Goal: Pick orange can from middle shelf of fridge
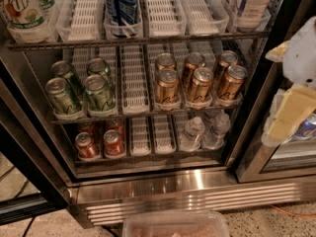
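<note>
Not yet picked: orange can (200, 85) upright among six alike, copper-sided, silver-topped, in the right-hand lanes of the middle shelf (133, 113); green cans (98, 92) to the left; fridge (197, 181) open; gripper (289, 117) well apart at right, wide open; reach, grasp, withdrawal all left.

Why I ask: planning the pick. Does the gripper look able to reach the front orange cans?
Probably yes: the front orange cans stand at the middle shelf rail, nothing before them. The gripper hangs right of the fridge opening and must swing in.
</note>
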### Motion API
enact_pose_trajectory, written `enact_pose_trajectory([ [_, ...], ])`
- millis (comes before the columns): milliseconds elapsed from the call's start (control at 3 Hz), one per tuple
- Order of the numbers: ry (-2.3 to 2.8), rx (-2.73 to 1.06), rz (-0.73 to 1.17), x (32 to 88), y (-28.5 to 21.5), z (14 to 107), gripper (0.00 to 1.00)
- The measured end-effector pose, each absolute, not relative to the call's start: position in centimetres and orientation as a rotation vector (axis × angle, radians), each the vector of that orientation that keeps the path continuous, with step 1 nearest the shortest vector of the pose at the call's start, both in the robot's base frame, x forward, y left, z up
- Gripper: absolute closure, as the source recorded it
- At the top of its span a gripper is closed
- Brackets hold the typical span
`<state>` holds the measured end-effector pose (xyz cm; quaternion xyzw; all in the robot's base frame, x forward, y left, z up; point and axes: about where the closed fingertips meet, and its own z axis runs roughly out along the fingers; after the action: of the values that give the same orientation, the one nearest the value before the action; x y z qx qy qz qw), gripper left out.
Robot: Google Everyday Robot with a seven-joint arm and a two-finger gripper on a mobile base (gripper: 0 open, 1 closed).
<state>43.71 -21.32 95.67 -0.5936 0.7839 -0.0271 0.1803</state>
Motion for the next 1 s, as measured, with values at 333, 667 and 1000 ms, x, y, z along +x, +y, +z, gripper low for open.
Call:
enact_pose_trajectory([
  [333, 2.185, -1.591, -0.017, 43.0, -20.4, 91.8, 0.00],
  [667, 2.113, -1.504, 0.020, 43.8, -18.8, 88.8, 0.00],
  [1000, 2.113, -1.504, 0.020, 43.8, -18.8, 88.8, 0.00],
])
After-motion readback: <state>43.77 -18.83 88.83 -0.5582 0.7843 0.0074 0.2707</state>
